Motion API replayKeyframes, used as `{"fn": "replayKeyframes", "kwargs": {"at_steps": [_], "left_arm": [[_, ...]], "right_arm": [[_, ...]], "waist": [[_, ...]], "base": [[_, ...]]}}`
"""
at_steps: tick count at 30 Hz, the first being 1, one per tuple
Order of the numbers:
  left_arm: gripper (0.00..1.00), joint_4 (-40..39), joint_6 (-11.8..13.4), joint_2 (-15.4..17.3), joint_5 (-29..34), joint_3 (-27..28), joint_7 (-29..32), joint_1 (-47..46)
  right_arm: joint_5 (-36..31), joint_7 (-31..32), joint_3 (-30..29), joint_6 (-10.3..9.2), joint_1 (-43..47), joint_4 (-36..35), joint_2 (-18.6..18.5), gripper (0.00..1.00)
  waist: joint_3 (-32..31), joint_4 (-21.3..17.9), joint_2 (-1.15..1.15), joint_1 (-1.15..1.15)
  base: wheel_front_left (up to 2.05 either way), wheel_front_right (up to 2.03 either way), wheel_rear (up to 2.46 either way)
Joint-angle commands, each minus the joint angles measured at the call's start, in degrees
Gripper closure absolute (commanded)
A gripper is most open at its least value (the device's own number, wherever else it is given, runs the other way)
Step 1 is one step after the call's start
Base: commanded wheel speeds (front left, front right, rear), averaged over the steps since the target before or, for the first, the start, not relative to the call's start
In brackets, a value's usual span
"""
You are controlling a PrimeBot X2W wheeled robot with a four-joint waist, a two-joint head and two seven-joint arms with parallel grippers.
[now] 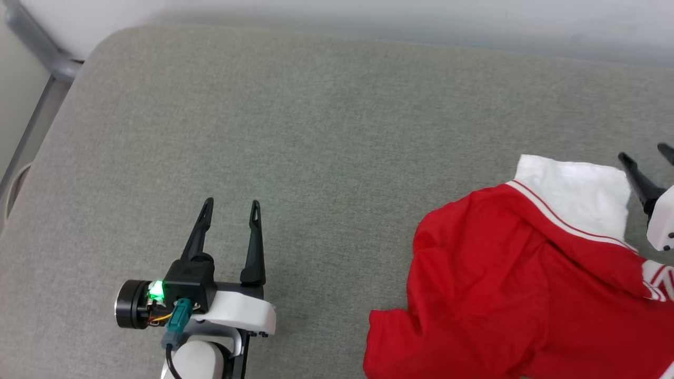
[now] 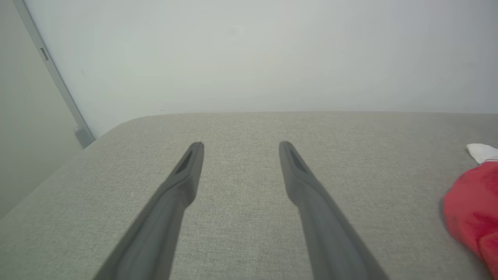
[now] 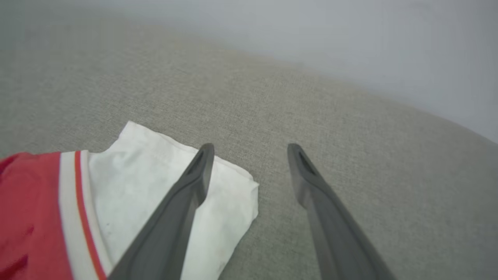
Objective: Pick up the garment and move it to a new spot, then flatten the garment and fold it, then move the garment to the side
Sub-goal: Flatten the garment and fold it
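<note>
Head view: found red T-shirt (image 1: 500, 273) crumpled near right on grey cushion (image 1: 316, 131); saw right gripper (image 1: 641, 151) spread wide beside white sleeve (image 1: 574, 192), holding nothing; left gripper (image 1: 232, 201) wide, empty.

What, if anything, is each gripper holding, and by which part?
Nothing is held. The left gripper stands open over bare grey cushion; the right gripper is open too, one finger over the white sleeve of the red T-shirt.

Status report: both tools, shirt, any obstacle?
Left tool open, empty. Right tool open, one finger over white sleeve. Red short-sleeved T-shirt crumpled on grey fabric surface, unheld. No obstacle seen.
</note>
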Motion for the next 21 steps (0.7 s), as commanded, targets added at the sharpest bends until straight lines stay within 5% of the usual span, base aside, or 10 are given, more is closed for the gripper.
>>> {"fn": "replayKeyframes", "kwargs": {"at_steps": [1, 8, 16, 21], "left_arm": [[0.0, -0.1, -0.4, 0.1, 0.3, 0.4, -0.1, 0.7], [0.0, 0.0, -3.9, 1.7, 0.7, 0.4, -0.1, -1.7], [0.0, 4.3, -10.6, 5.3, -0.8, -1.8, -0.1, -10.3], [0.0, 7.2, -12.0, 7.3, -1.7, -4.7, 0.5, -17.2]], "right_arm": [[-1.2, -3.8, -0.8, -0.06, 1.3, -0.5, 0.2, 0.0], [-7.4, -8.2, -7.4, -0.06, 6.1, -6.8, 2.3, 0.0], [-22.0, -8.3, -26.5, -0.07, 22.5, -25.1, 7.7, 0.0], [-28.5, -5.6, -33.7, -0.06, 31.4, -34.9, 11.9, 0.0]], "waist": [[-2.0, -1.6, 0.0, 0.0], [-5.2, -4.8, 0.0, 0.0], [-6.9, -8.3, 0.0, 0.0], [-7.0, -10.0, 0.0, 0.0]], "base": [[0.0, 0.0, 0.0], [0.0, 0.0, 0.0], [0.0, 0.0, 0.0], [0.0, 0.0, 0.0]]}}
